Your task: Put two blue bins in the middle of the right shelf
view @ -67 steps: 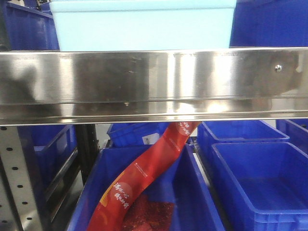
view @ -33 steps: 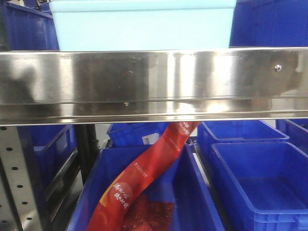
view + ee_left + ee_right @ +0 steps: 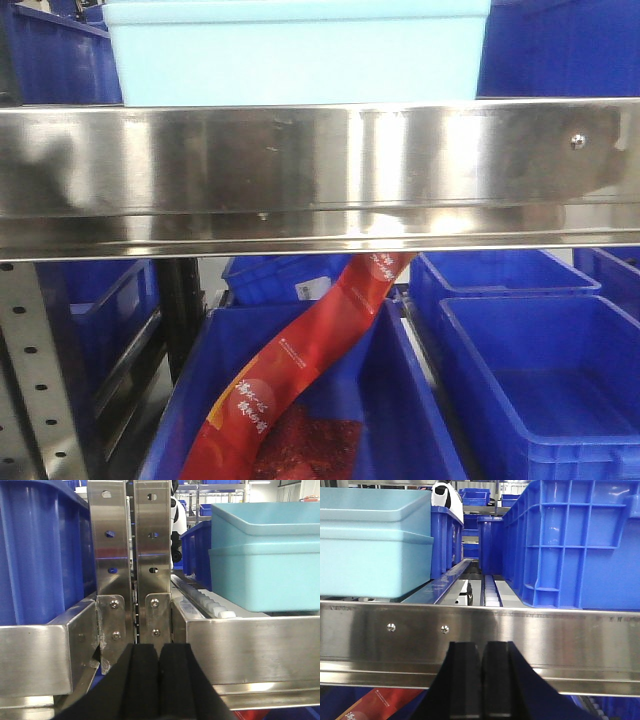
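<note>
Broadly, the steel shelf rail fills the front view, with a pale blue bin sitting on the tier behind it, between dark blue crates. Below, a red packet lies in a dark crate. Both the left hand and right hand are closed and empty, just before the rail. Raising either carelessly could knock that rail.

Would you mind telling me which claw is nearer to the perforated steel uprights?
Left. The left claw sits shut directly before the uprights; the right claw faces the shelf rail farther along, uprights out of its view.
</note>
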`<action>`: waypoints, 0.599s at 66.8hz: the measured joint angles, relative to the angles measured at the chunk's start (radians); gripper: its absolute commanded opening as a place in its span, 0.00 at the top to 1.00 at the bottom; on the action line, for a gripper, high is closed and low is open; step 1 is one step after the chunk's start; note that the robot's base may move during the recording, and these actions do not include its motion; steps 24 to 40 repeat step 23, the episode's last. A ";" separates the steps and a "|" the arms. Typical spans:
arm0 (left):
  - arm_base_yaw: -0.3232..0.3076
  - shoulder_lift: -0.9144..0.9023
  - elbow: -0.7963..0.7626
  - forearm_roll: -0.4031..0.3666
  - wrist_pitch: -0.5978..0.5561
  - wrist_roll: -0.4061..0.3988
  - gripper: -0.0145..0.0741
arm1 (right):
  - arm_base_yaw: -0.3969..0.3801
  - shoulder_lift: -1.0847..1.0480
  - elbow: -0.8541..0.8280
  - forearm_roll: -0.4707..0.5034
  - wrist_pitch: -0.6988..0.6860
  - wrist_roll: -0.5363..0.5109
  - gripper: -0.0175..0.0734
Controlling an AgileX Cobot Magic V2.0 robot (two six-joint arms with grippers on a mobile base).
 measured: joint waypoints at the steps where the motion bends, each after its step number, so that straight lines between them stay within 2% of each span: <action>1: 0.000 0.000 0.000 0.000 0.000 0.000 0.96 | 0.000 0.000 0.000 0.000 0.000 0.000 0.99; 40: 0.000 0.000 0.000 0.000 0.000 -0.002 0.96 | 0.000 0.000 0.000 0.000 0.000 0.000 0.99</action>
